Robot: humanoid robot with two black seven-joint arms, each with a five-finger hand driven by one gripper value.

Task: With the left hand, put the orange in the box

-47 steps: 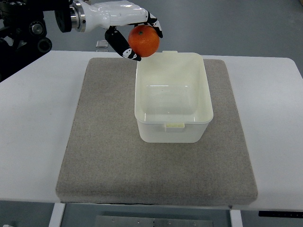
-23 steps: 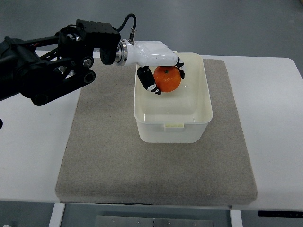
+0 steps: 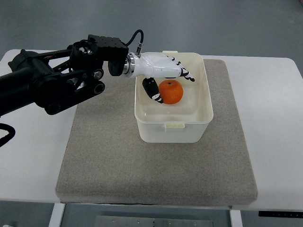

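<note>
while the left hand [image 3: 163, 75] hangs over the open top of the box [image 3: 173, 126], its white palm faces down and its fingers [image 3: 185, 74] are stretched forward and fanned a little rather than curled, their black-and-white tips reaching toward the far right part of the opening. the thumb [image 3: 152, 90] points down into the box on the left side of the orange [image 3: 171, 91] and sits right against the fruit or just beside it; whether it truly touches cannot be told from this steep view. the fingers pass above the orange instead of wrapping it, so the hand looks released, with no clasp around the fruit. the orange is inside the box, in its far half, lower than the rim, its small green stem spot turned upward. whether it rests on the bottom of the box cannot be told. the black arm [image 3: 52, 82] comes in from the left edge across the white table [image 3: 28, 142] and over the grey mat [image 3: 104, 156], on which the box stands toward the far side, its little latch tab facing the near edge
</note>
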